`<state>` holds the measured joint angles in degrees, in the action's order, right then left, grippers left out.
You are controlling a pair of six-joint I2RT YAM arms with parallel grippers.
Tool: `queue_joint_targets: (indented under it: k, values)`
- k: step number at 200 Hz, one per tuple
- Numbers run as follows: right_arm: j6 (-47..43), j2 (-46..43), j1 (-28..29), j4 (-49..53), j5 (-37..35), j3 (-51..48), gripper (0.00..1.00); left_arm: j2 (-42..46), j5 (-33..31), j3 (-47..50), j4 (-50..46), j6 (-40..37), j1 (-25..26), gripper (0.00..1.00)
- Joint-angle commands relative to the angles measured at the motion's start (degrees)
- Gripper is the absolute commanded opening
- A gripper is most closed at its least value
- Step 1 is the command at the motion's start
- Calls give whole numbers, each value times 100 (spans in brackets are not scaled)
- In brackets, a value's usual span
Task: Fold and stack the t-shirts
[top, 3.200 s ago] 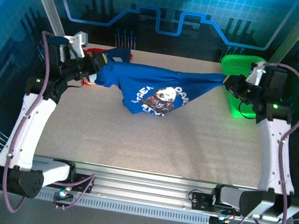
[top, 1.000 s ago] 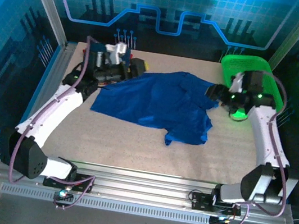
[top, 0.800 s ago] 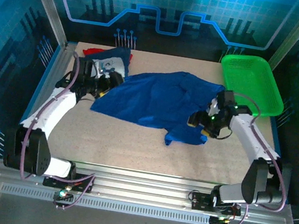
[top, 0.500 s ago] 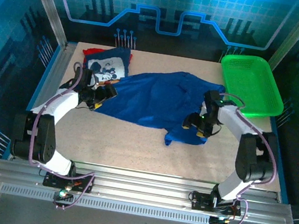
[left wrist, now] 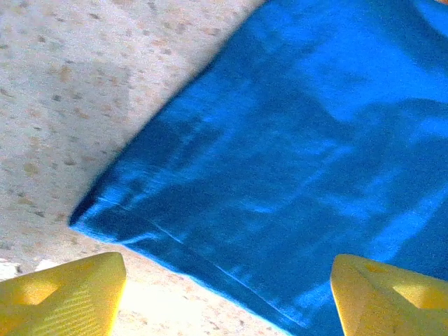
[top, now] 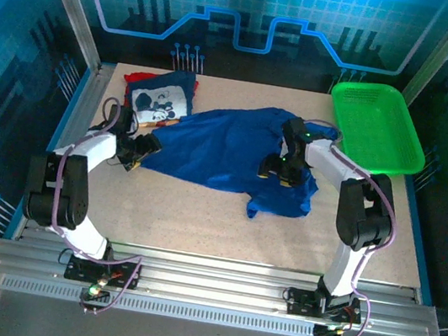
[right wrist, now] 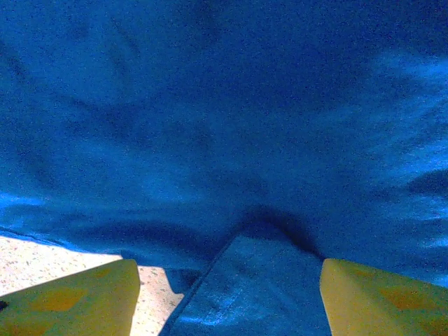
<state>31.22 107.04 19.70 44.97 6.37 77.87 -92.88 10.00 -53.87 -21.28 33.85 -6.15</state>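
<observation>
The blue shirt (top: 227, 147) lies spread and rumpled across the middle of the table (top: 198, 224), plain side up. At the far left corner the folded mouse shirt (top: 159, 102) sits on the red shirt (top: 138, 78). The green basket (top: 383, 129) stands at the far right.

The left gripper (top: 143, 148) hangs low at the blue shirt's near-left corner, its 2 yellow fingers (left wrist: 63, 290) spread wide and holding nothing. The right gripper (top: 277, 170) is down over the shirt's right part, fingers (right wrist: 70, 297) also spread, with a raised fold of cloth between them.
</observation>
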Motion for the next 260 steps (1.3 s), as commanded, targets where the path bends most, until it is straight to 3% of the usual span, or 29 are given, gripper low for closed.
queue_joint_targets:
  k: [1, 28, 48, 59, 98, 116, 188, 260]
  values:
    - [-98, -224, -9, 316, -224, -27, 69, -252, -332, -276, -362, -194, -88, 76]
    - [-100, -521, -219, 380, -475, -316, 70, -608, -294, -334, -176, -164, -88, 74]
    - [-81, -575, -430, 359, -541, -354, 70, -950, -200, -426, -30, -97, -88, 63]
    - [-63, -566, -499, 421, -665, -263, 71, -1068, -152, -447, 44, -80, -88, 55]
    - [-119, -355, -626, 394, -720, -27, 69, -1212, -51, -345, 94, -144, -88, 11]
    - [-204, -309, -543, 129, -523, -95, 67, -1087, -66, -183, 117, -197, -88, 0]
    - [-450, 286, -186, -356, -166, -57, 51, -590, 120, 289, 226, -233, -88, 0]
    - [-581, 649, -2, -357, -329, 42, 45, -395, 231, 456, 295, -247, -88, 0]
